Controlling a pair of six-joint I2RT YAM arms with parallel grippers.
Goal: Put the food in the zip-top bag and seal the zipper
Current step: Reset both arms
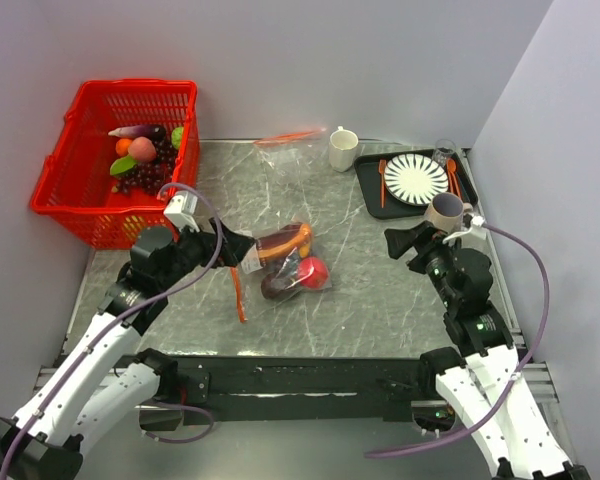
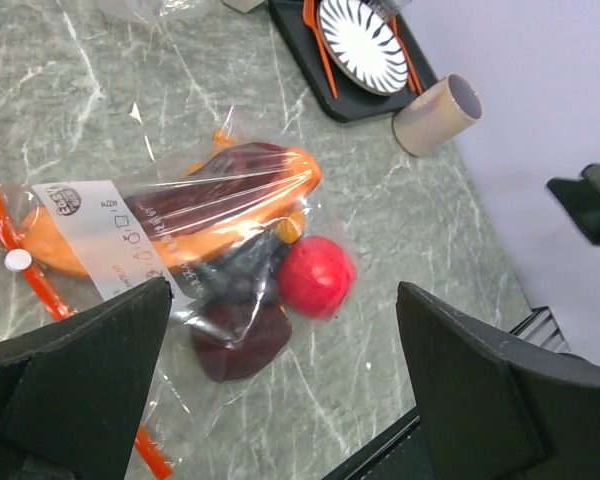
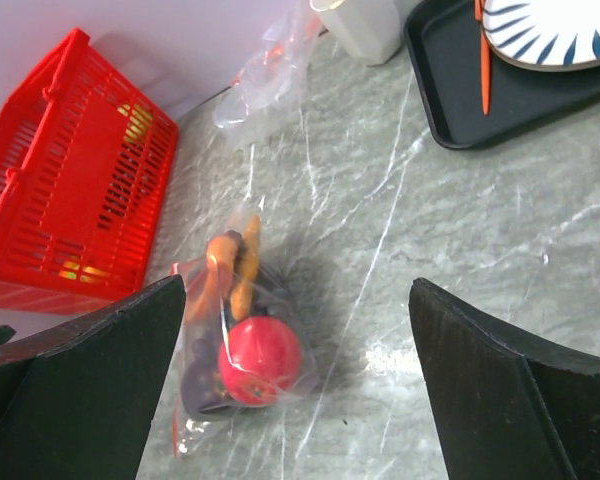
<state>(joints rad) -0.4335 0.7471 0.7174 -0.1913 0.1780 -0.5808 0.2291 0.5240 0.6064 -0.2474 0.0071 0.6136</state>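
I see red round fruit, orange-brown curved piece, smooth dark purple-brown pieces through the clear zip-top bag, orange-red zipper; grey marbled table, red basket far-left corner, black-and-white striped plate.

I have both arms stretched forward and bent inward, the left gripper pointing right and the right gripper pointing left, well apart. In the wrist views both jaws stand wide, holding nothing; overhead, the gaps are hard to judge.
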